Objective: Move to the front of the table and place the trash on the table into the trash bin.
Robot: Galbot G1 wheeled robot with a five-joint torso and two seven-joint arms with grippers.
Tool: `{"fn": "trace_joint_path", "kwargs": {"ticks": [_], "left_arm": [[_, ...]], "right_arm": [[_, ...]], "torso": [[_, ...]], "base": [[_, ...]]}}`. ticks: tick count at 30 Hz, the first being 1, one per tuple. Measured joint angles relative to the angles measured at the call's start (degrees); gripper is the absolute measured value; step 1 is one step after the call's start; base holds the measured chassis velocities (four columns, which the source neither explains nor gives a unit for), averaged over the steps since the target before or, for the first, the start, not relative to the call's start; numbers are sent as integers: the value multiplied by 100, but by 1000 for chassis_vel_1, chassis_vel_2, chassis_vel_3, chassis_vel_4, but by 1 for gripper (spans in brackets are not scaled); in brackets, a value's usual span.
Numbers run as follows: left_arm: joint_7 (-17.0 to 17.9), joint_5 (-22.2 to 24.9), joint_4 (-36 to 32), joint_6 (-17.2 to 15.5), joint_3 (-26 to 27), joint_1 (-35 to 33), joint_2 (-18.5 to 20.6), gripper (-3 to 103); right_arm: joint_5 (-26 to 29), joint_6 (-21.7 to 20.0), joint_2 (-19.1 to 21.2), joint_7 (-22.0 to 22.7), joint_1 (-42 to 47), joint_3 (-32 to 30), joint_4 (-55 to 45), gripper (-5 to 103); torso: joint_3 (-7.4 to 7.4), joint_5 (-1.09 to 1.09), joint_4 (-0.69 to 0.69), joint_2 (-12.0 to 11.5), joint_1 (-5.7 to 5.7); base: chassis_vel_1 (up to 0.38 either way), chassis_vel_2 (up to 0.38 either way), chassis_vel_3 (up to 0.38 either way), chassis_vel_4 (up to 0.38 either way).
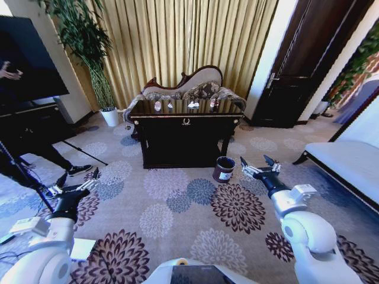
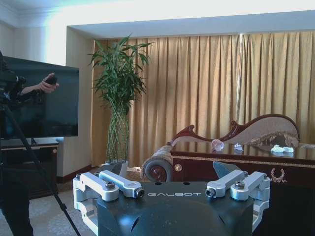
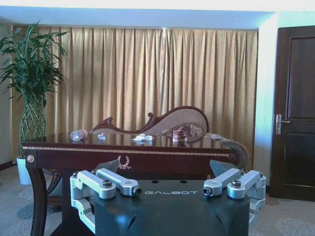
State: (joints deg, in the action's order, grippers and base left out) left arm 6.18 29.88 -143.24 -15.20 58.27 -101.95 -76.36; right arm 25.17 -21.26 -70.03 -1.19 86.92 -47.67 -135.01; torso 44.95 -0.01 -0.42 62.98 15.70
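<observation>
— Tables?
— One table, ahead of both grippers.
— Pieces of trash on top?
— Four. One clear bottle, two of white paper, namely a small scrap and a larger scrap, plus one small red-and-white item.
— Bins?
— One trash bin, just beside the right gripper, on its inner side.
— Grippers?
— Two, counting the left gripper.
— Potted plants?
— Two potted plants, one beyond the left gripper, one at the far right past the door.

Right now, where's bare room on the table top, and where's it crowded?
The table is bare along its front edge and at both ends. The trash is strung along the back: bottle, paper scraps, a small item. The bin crowds the floor at its front right leg.
</observation>
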Motion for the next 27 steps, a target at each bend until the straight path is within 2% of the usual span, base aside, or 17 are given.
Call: {"fn": "trace_joint_path", "kwargs": {"ticks": [27], "left_arm": [[-11,19,0,-21,33,-65,4,100]], "right_arm": [[14,23,-23,19,-42,8,78,100]], "torso": [[0,0,0,0,0]], "base": [[0,0,0,0]]}}
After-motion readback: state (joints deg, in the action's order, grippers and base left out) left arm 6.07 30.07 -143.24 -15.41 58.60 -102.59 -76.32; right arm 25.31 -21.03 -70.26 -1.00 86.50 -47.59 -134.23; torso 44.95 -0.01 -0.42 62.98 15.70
